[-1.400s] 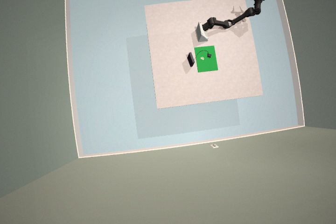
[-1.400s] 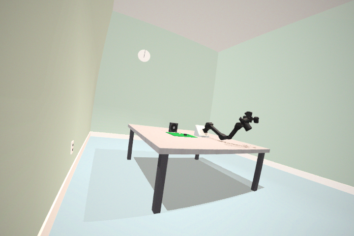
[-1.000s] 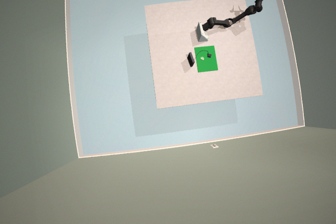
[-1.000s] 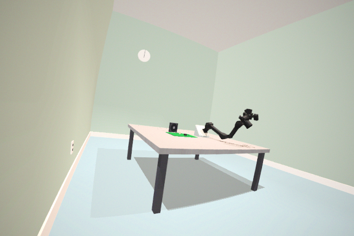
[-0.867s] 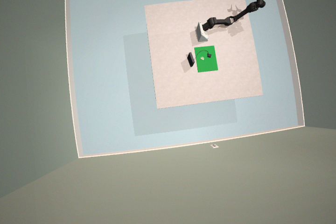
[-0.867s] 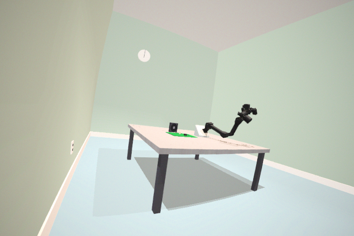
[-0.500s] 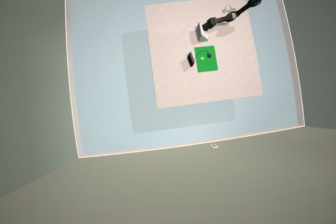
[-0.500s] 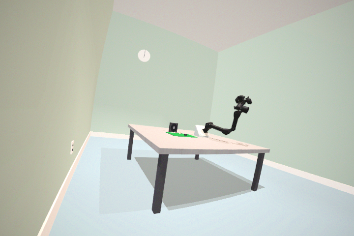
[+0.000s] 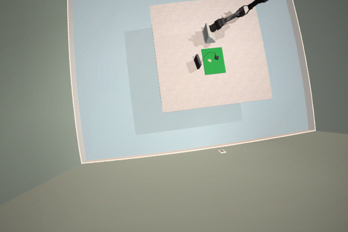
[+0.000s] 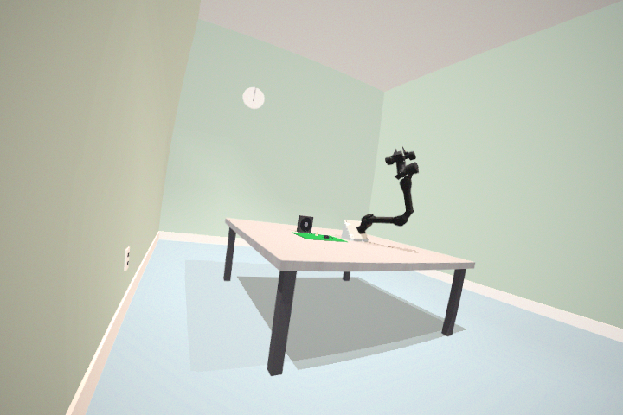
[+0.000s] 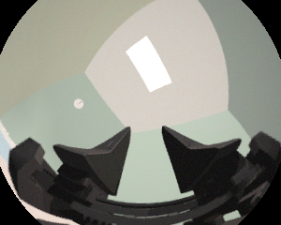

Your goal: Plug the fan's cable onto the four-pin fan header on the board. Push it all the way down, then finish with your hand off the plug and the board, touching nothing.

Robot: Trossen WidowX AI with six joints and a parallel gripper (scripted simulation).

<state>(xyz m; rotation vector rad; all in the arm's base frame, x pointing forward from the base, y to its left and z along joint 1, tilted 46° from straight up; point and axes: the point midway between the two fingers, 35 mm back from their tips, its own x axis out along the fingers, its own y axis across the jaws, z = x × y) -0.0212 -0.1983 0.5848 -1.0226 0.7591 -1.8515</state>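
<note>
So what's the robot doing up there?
The black robot arm isn't handling anything right now. Its gripper is up in the air, partly open with nothing between the fingers. The fan stands beside the green board, and its cable runs over to a black plug on the board. The plug isn't on the pale header yet.
</note>
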